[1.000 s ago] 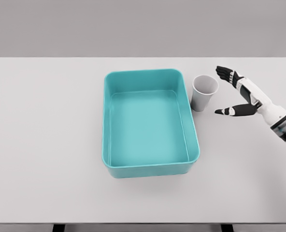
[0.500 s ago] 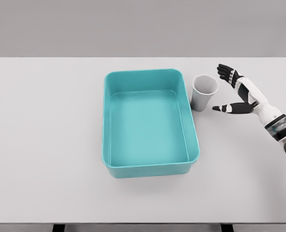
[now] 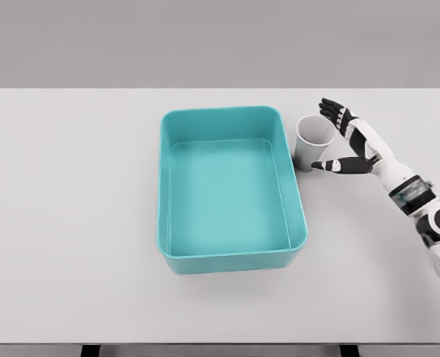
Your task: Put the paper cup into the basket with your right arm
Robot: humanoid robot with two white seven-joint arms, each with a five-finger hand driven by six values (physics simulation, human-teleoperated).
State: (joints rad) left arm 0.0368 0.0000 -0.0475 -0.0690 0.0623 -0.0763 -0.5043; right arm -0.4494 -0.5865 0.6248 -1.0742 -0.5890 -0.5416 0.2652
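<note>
A white paper cup [image 3: 312,141] stands upright on the table, just right of the teal basket [image 3: 227,262] and close to its right wall. My right hand [image 3: 328,135] is at the cup's right side, fingers spread wide. The fingers [image 3: 331,110] reach past the cup's far rim and the thumb [image 3: 331,165] sits by its near base. The hand is open around the cup without closing on it. The basket holds nothing. The left arm does not show.
The white table [image 3: 71,223] spans the whole view, its front edge near the bottom of the picture. A grey wall stands behind the far edge.
The right hand has moved left toward the cup, from just beside it to bracketing its right side. The cup and basket have not moved.
</note>
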